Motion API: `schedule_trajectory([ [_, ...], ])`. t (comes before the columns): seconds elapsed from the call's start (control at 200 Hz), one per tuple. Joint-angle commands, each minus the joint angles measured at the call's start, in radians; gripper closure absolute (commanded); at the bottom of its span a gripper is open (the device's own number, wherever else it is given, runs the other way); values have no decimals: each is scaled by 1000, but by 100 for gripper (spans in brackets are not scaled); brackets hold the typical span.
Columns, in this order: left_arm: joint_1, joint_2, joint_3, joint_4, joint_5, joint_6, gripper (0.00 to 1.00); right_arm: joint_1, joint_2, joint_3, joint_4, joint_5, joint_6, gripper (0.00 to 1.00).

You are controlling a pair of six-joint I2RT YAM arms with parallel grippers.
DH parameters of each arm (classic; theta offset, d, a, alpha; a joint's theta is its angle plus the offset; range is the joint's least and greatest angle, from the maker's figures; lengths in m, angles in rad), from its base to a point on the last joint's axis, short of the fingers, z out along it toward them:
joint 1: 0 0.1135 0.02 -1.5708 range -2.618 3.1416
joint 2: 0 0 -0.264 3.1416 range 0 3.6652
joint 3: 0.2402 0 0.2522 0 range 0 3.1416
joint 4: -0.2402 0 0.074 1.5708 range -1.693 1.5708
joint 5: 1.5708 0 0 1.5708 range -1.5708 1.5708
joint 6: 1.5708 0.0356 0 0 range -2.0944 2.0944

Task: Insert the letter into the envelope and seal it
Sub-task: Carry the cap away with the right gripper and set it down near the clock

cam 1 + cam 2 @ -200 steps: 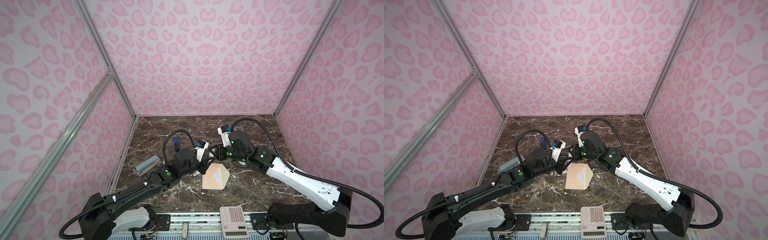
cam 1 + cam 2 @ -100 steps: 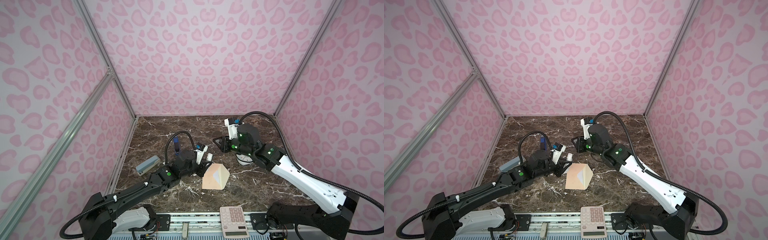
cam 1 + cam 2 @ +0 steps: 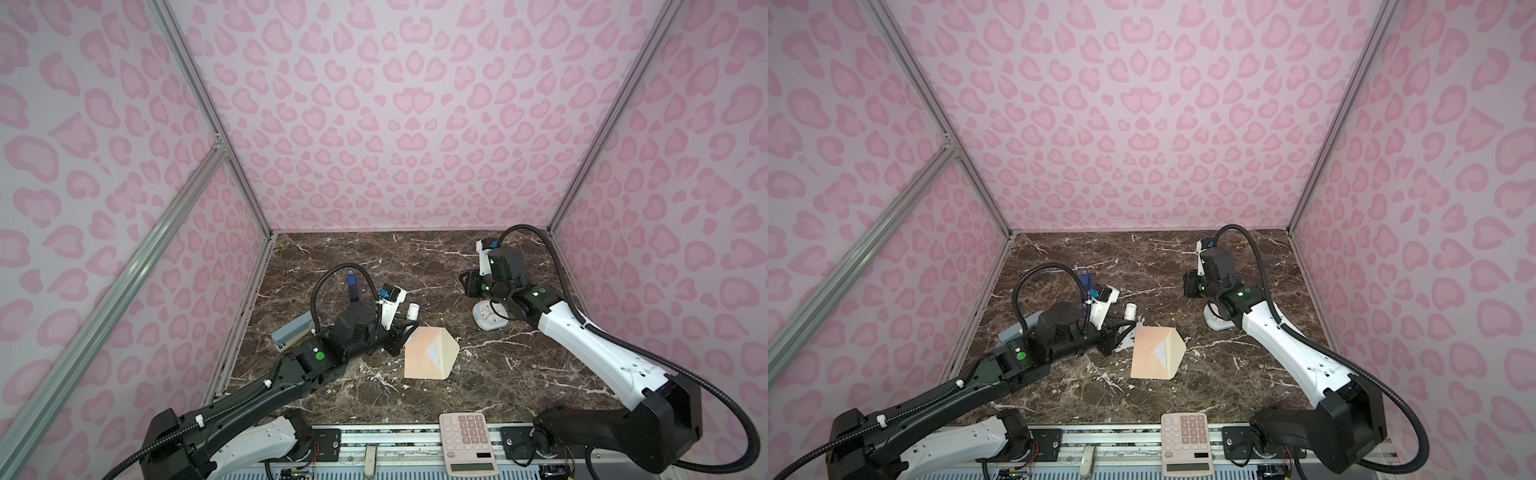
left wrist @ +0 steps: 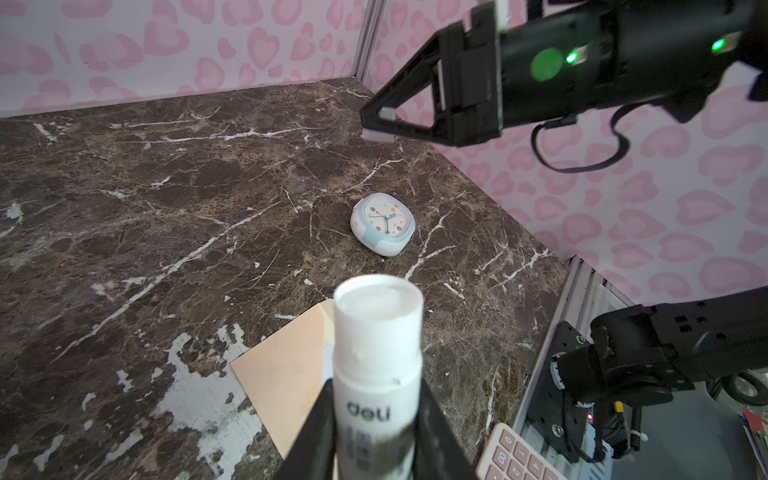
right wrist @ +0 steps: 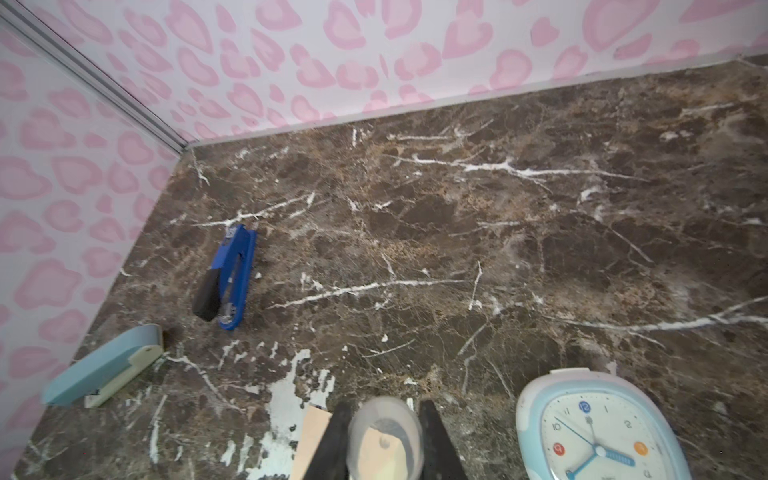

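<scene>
The peach envelope (image 3: 417, 359) (image 3: 1148, 355) lies flat mid-table, its cream flap pointing right. A small white triangle of the letter (image 3: 432, 351) shows at the flap's mouth; the rest is hidden inside. My left gripper (image 3: 404, 329) (image 4: 376, 386) hovers at the envelope's far left corner, shut on an uncapped white glue stick (image 4: 378, 332) (image 3: 413, 311). My right gripper (image 3: 467, 283) (image 5: 385, 406) is raised at the back right above the clock, shut on the glue stick's translucent cap (image 5: 384, 432). A strip of the envelope (image 5: 312, 436) shows beside that cap.
A white and blue clock (image 3: 489, 316) (image 4: 382, 224) lies under the right arm. A blue stapler (image 3: 352, 286) (image 5: 230, 282) and a pale blue stapler (image 3: 293, 334) (image 5: 104, 368) sit at the left. A pink calculator (image 3: 469, 449) rests on the front rail. Pink walls enclose three sides.
My right gripper has pulled away from the glue stick's tip, down and to the back right, with the cap in it. The left gripper has shifted only slightly.
</scene>
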Motion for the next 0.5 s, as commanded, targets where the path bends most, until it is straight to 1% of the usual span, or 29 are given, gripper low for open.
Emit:
schedule_trajectory([
  [0.0,-3,-26,13,-7,-14,6,78,0,90,-12,94,74,-16,79],
  [0.14,-6,-47,11,-23,-21,0,78,-1,266,18,131,93,-8,79],
  [0.265,-12,-69,4,-34,-32,-5,78,-1,386,35,183,114,20,79],
  [0.495,-17,-121,-21,-47,-59,-18,78,-2,525,68,237,155,47,79],
])
